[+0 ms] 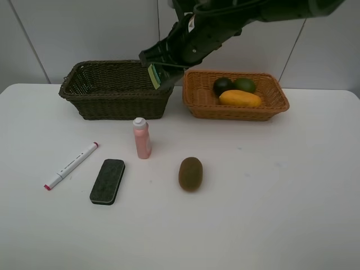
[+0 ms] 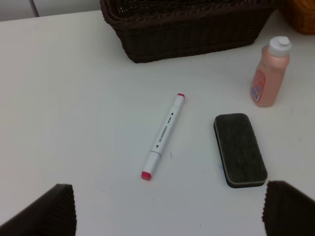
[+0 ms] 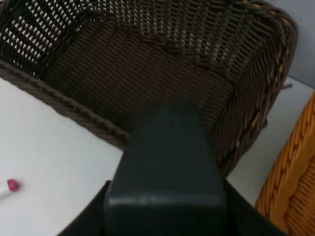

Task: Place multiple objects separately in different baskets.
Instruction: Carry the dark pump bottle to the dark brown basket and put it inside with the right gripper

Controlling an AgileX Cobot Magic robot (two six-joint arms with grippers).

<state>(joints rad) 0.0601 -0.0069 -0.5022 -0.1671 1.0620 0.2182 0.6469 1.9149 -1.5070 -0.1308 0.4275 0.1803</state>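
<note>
We list:
- Right claw (image 1: 157,67): closed on the green-and-yellow sponge, held tilted over the right end of the dark wicker basket (image 1: 112,104), long axis aimed into it.
- Left claw (image 2: 170,214): wide open, empty, over the table (image 1: 281,197) near the marker (image 2: 164,135), which lies diagonally.
- Black eraser (image 1: 107,180): flat, oblong.
- Pink bottle (image 1: 142,138): upright.
- Kiwi (image 1: 190,173): oval, fuzzy.
- Orange woven basket (image 1: 197,101): holds the mango (image 1: 240,98), lime (image 1: 244,84) and mangosteen (image 1: 223,85).
- Table: smooth, white, with a pale panelled wall (image 1: 84,28) behind.

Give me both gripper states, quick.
Left gripper: open, empty.
Right gripper: closed on the green-and-yellow sponge.
</note>
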